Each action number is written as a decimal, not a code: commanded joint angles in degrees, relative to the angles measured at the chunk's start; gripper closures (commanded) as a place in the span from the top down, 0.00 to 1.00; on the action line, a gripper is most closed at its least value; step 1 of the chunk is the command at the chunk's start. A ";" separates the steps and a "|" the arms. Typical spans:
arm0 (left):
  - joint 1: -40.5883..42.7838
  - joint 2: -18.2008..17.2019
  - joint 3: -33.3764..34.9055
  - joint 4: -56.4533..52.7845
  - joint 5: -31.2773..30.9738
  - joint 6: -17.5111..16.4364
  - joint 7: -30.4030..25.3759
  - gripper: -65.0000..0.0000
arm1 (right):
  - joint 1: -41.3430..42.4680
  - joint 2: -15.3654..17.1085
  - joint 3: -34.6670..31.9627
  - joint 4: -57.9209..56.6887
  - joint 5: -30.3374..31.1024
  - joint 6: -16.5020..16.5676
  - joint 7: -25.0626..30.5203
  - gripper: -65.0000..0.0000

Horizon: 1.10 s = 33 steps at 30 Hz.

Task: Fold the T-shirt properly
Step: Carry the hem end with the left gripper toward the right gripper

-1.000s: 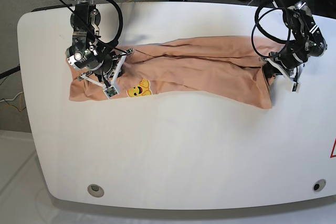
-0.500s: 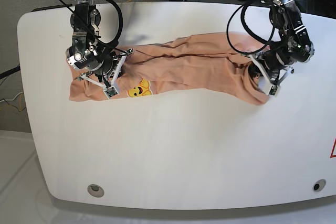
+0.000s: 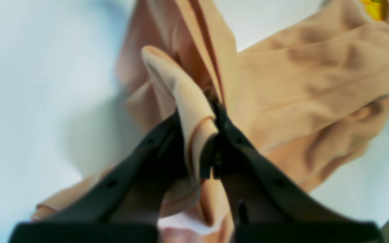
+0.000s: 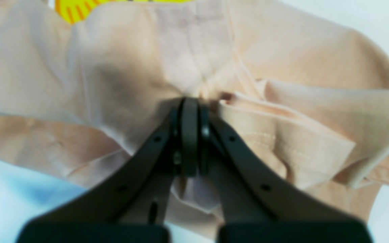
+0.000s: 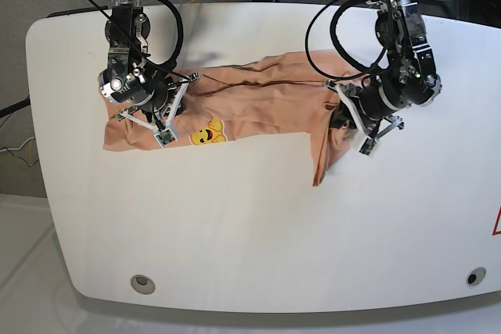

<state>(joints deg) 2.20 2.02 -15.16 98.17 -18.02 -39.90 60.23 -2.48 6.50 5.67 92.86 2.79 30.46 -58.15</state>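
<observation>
While the left gripper (image 5: 350,120) pinches one end of the T-shirt (image 5: 258,99), the right gripper (image 5: 160,119) holds the other end above the table (image 5: 250,224). Its long axis runs from one gripper to the other, so I think the lifted end should travel along it toward the right gripper.

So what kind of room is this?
Probably a robot lab: a rounded white table with two black arms, each claw gripping a soft peach cotton T-shirt, cables behind.

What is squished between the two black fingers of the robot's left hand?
In the left wrist view, a folded edge of the soft peach T-shirt sits pinched between the black fingers of the left gripper. Nothing else is between them.
</observation>
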 commanded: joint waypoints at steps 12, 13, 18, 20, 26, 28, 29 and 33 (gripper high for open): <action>-1.01 5.41 6.94 1.39 -1.10 -0.10 -1.02 0.02 | -1.43 -0.39 -0.44 -2.00 -1.34 0.88 -5.89 0.00; -1.01 5.67 7.55 1.39 -1.10 -0.10 -1.11 0.02 | -1.43 -0.39 -0.44 -2.00 -1.34 0.88 -5.89 0.00; -1.01 6.98 11.25 1.39 -1.10 -0.10 -1.19 0.02 | -1.26 -0.39 -0.44 -2.00 -1.34 0.88 -5.89 0.00; -1.01 6.98 12.21 1.39 -1.10 -0.10 -1.19 0.02 | -1.26 -0.39 -0.44 -2.00 -1.34 0.88 -5.89 0.00; -0.92 6.98 15.47 1.39 -1.19 -0.10 -1.28 0.02 | -1.26 -0.39 -0.44 -2.00 -1.34 0.88 -5.81 0.00; -0.83 6.98 16.34 1.39 -1.19 -0.10 -1.28 0.02 | -1.26 -0.39 -0.44 -2.00 -1.34 0.88 -5.81 0.00; -0.75 6.98 16.87 1.39 -1.19 -0.10 -1.28 0.02 | -1.26 -0.39 -0.44 -2.00 -1.34 0.88 -5.81 0.00; -0.48 6.98 19.25 1.39 -1.28 -0.10 -2.34 0.02 | -1.26 -0.39 -0.44 -2.00 -1.34 0.88 -5.81 0.00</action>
<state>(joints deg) 2.26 8.69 3.07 98.28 -17.85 -39.88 60.31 -2.44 6.48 5.67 92.86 2.81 30.46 -58.19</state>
